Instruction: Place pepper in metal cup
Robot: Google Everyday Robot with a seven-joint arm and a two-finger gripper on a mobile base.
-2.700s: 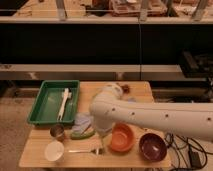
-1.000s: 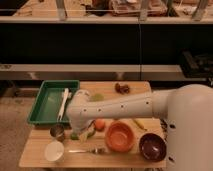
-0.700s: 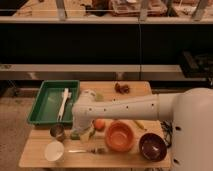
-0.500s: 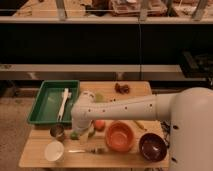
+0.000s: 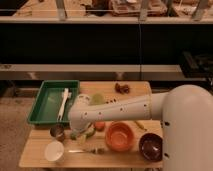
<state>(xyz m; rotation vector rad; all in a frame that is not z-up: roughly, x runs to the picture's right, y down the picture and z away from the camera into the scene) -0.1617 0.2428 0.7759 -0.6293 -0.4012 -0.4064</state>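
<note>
Gripper: the gripper (image 5: 75, 132) sat low over the front-left part of the table (image 5: 35, 150), at the end of the white arm (image 5: 125, 107), which reached in from 3 o'clock and covered most of it.
Gripper state: it stood part open; it could not be told whether it held anything.
Pepper: a glossy green sliver (image 5: 86, 134), taken to be the pepper, showed just under the arm's end. It lay right under the gripper. Whether it rested on the table or was carried could not be told.
Pepper's long axis: it seemed to run roughly along the 9-to-3 line, but too much was hidden to be sure.
Metal cup: the metal cup (image 5: 57, 131) stood upright, just beside the gripper at 9 o'clock from it. Its inside was too dark to read.
Deciding relation: cup, gripper and pepper lay nearly in one row, with the gripper over the pepper, so the pepper's way to the cup ran toward 9 o'clock.
Neighbours: the white cup (image 5: 54, 150) stood at 6 o'clock from the metal cup and the green tray (image 5: 47, 117) at 12 o'clock. The orange bowl (image 5: 120, 136) stood at 3 o'clock from the pepper.
Judgement: the pepper did not look to be in the cup yet.
</note>
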